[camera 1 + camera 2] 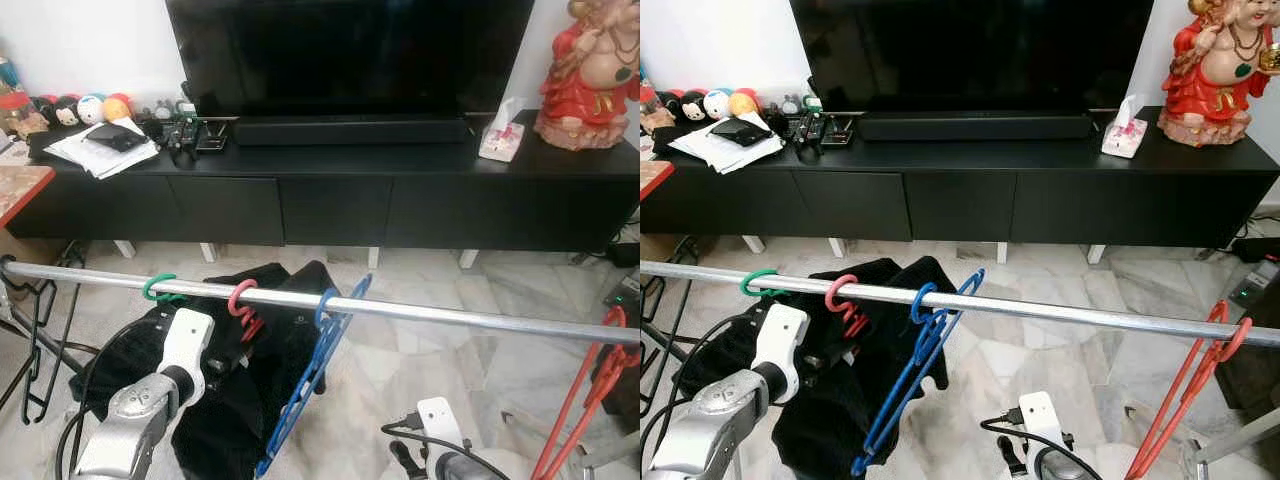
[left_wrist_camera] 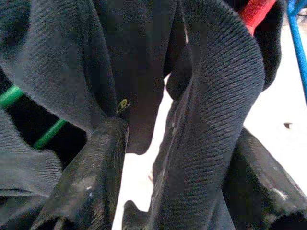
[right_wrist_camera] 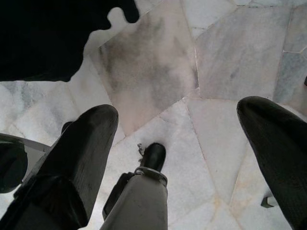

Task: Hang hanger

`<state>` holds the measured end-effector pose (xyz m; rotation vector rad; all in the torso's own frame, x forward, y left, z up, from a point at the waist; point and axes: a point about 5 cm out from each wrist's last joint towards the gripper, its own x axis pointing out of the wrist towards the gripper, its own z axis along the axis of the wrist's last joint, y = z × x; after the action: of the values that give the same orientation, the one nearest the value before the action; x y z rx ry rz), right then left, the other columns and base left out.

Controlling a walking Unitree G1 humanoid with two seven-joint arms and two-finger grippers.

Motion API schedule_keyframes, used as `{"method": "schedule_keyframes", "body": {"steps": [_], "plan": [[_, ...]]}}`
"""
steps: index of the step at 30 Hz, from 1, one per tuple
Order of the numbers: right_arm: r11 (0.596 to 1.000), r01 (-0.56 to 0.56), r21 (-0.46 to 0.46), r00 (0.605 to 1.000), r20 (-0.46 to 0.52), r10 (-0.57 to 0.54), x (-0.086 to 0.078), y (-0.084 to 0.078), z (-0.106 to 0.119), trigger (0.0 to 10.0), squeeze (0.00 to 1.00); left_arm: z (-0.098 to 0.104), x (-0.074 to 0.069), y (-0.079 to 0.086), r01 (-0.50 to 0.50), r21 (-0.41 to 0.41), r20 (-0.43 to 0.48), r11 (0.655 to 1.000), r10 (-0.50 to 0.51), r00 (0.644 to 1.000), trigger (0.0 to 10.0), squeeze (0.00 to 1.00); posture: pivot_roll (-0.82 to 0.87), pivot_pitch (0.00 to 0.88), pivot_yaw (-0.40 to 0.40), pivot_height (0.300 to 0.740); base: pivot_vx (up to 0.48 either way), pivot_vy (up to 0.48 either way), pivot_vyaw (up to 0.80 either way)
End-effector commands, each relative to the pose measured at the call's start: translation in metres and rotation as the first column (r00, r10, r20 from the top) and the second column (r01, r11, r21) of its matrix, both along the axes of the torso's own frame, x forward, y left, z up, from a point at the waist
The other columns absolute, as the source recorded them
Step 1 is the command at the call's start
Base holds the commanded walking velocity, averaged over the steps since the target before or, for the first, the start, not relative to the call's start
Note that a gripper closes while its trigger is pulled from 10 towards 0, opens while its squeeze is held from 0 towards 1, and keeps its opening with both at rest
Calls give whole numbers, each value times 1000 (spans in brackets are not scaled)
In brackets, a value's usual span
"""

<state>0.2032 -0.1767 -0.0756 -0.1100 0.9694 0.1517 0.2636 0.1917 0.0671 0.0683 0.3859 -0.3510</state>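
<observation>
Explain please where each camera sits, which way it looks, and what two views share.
Left eye, right eye: head camera, looking forward and down at the metal rail, blue hanger, TV cabinet; both silver arms show.
Left wrist: looks along the left gripper into black clothing.
Right wrist: faces the marble floor past the open right gripper.
Left eye and left wrist share the clothing.

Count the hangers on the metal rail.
At least 5: black at the far left end; green hanger at the left, red hanger beside it, both under black clothing; empty blue hanger mid-rail; red-orange hanger at the right. Clothing may hide others.
</observation>
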Motion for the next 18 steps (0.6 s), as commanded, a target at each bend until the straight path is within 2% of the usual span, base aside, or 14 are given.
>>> {"method": "schedule_keyframes", "body": {"steps": [1,18], "plan": [[1000,7,5,1000,-6,-7,-1,0,0,10000,0,2,2,6,-10,16,15,1000,10,1000,0,0,-14,0,31,740,0,0,0],[1000,6,4,1000,-8,-6,-1,0,-1,10000,0,-1,0,5,5,25,41,1000,-6,999,0,0,-17,0,29,740,0,0,0]]}}
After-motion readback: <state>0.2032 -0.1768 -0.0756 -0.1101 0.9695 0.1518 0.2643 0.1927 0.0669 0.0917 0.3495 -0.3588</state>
